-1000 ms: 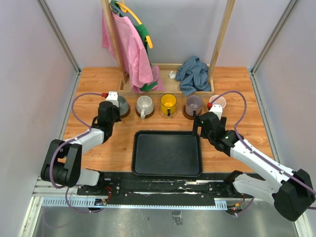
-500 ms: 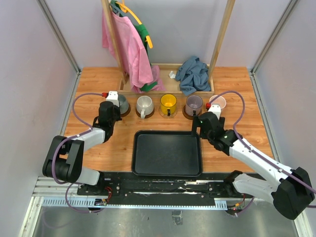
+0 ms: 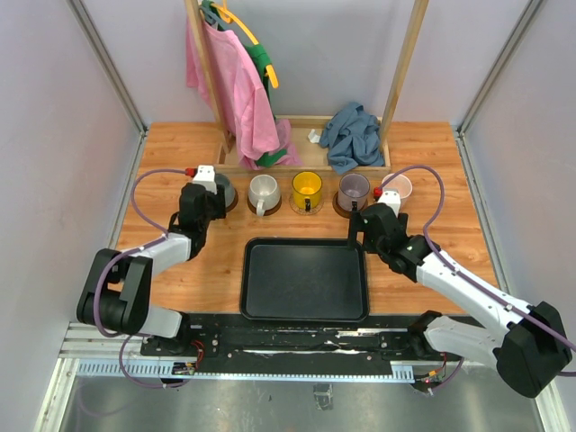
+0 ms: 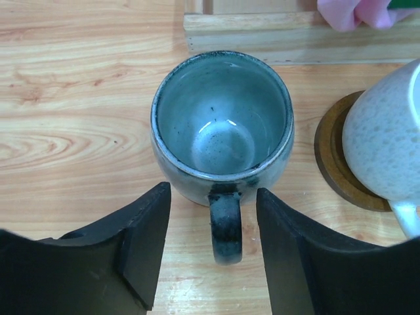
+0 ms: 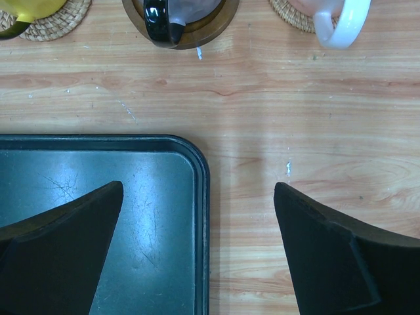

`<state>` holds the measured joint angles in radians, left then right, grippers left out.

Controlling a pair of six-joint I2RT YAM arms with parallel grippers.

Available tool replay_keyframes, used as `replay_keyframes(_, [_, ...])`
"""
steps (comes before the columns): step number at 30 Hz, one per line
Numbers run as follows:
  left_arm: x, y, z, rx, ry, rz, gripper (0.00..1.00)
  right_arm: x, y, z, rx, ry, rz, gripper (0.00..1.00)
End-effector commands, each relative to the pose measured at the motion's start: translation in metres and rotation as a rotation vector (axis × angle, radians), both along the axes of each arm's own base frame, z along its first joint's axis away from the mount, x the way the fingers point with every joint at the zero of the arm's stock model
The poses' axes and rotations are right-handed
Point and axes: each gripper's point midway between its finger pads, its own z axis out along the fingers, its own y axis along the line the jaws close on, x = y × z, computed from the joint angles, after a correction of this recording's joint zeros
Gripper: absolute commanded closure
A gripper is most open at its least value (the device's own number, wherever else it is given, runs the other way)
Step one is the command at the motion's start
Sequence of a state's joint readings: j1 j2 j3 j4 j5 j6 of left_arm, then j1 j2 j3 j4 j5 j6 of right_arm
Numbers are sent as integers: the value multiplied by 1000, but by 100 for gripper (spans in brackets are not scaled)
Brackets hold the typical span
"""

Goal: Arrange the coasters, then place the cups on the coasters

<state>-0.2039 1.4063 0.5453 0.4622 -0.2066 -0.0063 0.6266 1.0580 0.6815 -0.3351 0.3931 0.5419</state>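
The grey cup (image 4: 220, 125) stood upright at the left end of the row, near the wooden rack (image 4: 282, 36), with its handle pointing back at the left gripper (image 4: 211, 190). That gripper's jaws were apart on either side of the handle, with wood showing in both gaps, so nothing was gripped. The right gripper (image 5: 198, 187) hung wide open over the tray (image 5: 98, 216) corner, holding nothing.

Handling, as a judgement: the cups looked like glazed ceramic, so they would be stiff, slick, fairly heavy for their size and liable to chip if knocked. The handle was the narrow, sure place to pinch. The rim wall, 1 finger inside and 1 outside, was the other option. The coasters looked thin and light. They would be hard to lift flat off the wood, so an edge pinch or a slide would suit them better.

Count from the top view: 5 cups in 1 row, namely grey, white cup (image 3: 263, 191), yellow cup (image 3: 307, 188), lilac cup (image 3: 353, 187) and pink cup (image 3: 397, 186). There seemed to be 5 coasters, 1 under each cup. 3 were dark, such as the one under the white cup (image 4: 331, 164), and 2 were woven, under yellow (image 5: 52, 26) and pink (image 5: 292, 16). The grey cup's coaster was mostly hidden. There was also 1 tray and 1 rack.
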Motion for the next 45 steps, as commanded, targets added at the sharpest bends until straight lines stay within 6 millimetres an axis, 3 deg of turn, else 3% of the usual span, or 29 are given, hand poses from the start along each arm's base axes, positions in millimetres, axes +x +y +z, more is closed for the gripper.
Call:
replay_keyframes(1, [4, 6, 21, -5, -64, 23, 38, 9, 3, 13, 32, -29, -16, 0])
replay_keyframes(6, [1, 9, 27, 0, -75, 36, 34, 8, 4, 14, 37, -29, -14, 0])
replay_keyframes(21, [-17, 11, 22, -24, -33, 51, 33, 4, 3, 13, 48, -23, -15, 1])
replay_keyframes(36, [-30, 2, 2, -68, 54, 36, 28, 1, 4, 14, 69, -21, -14, 1])
replay_keyframes(45, [-30, 13, -10, -37, 102, 107, 23, -1, 3, 12, 72, -17, -15, 1])
